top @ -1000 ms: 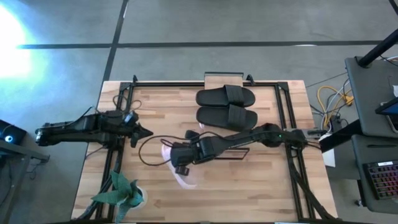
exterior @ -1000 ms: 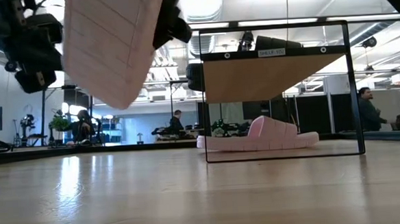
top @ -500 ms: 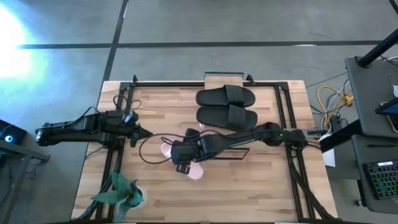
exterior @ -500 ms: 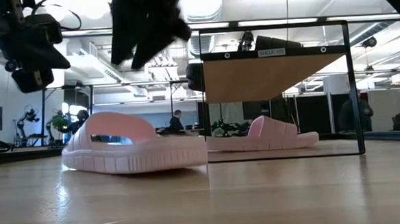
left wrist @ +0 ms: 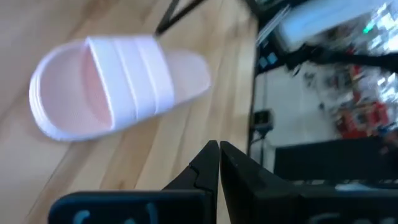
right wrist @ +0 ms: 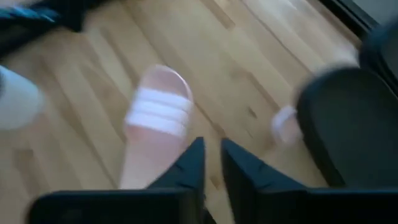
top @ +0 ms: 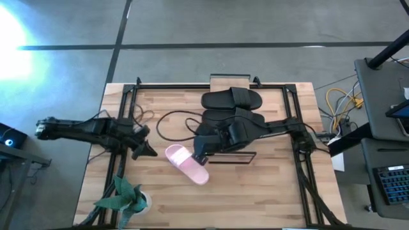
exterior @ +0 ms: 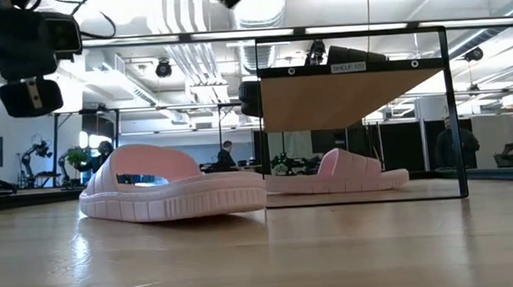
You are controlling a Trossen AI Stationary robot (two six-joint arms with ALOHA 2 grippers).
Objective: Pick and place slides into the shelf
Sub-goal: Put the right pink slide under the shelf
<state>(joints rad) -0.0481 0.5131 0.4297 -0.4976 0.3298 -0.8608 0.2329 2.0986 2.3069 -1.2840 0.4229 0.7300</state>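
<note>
Pale wooden planks make up my table (top: 255, 191), with a dark frame around its edges and grey floor beyond. One pale pink slide (top: 186, 164) lies free on the wood just in front of the shelf (top: 231, 156), sole down, its wide ribbed strap up; its long axis runs diagonally to the shelf's edge. In the low view it sits just beside the shelf's thin frame post, not inside. The second pink slide (exterior: 346, 176) rests inside the shelf, under its plank top, lying lengthwise along the shelf. The two matte black slides (top: 231, 99) lie side by side on top of the shelf, long axes parallel to it; my right arm covers part of the nearer one. My right gripper (top: 203, 151) hangs above the shelf's end nearest the free pink slide, its fingers (right wrist: 194, 163) a narrow gap apart and holding nothing. My left gripper (top: 148, 152) waits on the far side of that slide from the shelf, fingers (left wrist: 208, 163) pressed together, empty.
</note>
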